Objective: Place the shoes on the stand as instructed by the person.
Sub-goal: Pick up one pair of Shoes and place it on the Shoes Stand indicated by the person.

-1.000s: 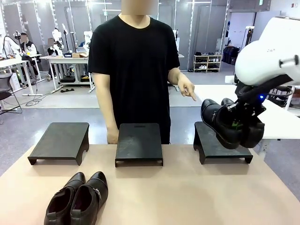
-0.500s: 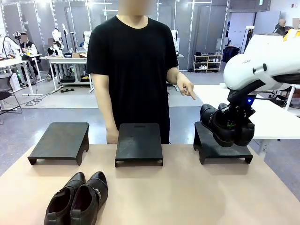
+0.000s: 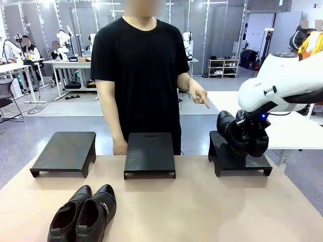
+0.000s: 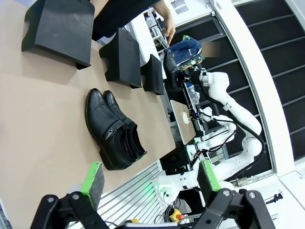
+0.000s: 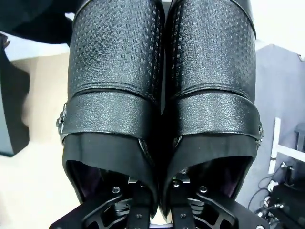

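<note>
One pair of black shoes (image 3: 237,135) hangs tilted, toes up, low over the right stand (image 3: 229,162), with my right gripper (image 3: 251,136) shut on it. I cannot tell whether the soles touch the stand. In the right wrist view the shoes (image 5: 162,95) stand side by side, and the right gripper (image 5: 153,202) clamps their inner walls at the heel openings. The other pair of shoes (image 3: 83,214) lies on the table at the front left. My left gripper (image 4: 150,177) hangs open to the left of that pair (image 4: 112,129). The person's hand (image 3: 201,96) points down toward the right stand.
Two more black stands, the left stand (image 3: 65,151) and the middle stand (image 3: 150,153), sit bare along the table's far edge. The person (image 3: 144,75) stands just behind the middle one. The table (image 3: 202,212) is bare tan board at the front middle and right.
My right arm has come down and drawn slightly left, bringing the held pair from above the right stand to just over its top. The person's pointing hand and the left pair stay put.
</note>
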`<state>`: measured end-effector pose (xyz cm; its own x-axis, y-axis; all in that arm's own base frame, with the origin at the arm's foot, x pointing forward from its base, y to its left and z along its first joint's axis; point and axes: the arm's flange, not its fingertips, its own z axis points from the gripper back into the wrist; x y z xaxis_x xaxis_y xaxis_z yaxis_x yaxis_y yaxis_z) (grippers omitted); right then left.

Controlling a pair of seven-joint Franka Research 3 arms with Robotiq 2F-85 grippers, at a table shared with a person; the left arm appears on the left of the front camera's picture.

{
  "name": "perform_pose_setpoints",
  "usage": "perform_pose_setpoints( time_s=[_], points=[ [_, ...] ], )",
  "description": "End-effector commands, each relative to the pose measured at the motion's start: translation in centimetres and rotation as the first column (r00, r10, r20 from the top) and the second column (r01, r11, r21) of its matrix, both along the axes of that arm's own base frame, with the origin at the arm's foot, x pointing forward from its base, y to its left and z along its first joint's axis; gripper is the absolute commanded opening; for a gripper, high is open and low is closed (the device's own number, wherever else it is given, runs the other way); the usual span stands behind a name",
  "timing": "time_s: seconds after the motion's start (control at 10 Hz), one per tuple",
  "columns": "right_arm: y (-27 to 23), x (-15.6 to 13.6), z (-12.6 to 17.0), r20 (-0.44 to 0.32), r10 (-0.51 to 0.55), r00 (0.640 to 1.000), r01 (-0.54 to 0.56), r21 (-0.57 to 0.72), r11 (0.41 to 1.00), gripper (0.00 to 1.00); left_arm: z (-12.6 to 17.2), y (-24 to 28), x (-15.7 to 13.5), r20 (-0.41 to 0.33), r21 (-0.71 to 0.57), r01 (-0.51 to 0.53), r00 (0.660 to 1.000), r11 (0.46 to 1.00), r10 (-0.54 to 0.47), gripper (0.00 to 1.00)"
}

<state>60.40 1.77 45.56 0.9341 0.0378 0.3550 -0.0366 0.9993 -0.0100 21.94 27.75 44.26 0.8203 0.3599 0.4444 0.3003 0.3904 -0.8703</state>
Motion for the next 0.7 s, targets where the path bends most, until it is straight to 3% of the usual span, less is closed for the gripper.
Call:
perform_pose_setpoints(
  time_s=[0.0,0.6],
  points=[
    [1.1,1.3,-0.5,0.042,-0.053,0.998,0.053,-0.013,0.998,0.09,-0.1,0.1,-0.1,0.025,-0.006,0.008,1.0,1.0,-0.008,1.0],
    [2.3,1.9,-3.6,0.038,-0.076,0.996,0.077,-0.017,0.997,0.09,-0.1,0.1,-0.1,0.025,-0.006,0.008,1.0,1.0,-0.008,1.0]
  ],
)
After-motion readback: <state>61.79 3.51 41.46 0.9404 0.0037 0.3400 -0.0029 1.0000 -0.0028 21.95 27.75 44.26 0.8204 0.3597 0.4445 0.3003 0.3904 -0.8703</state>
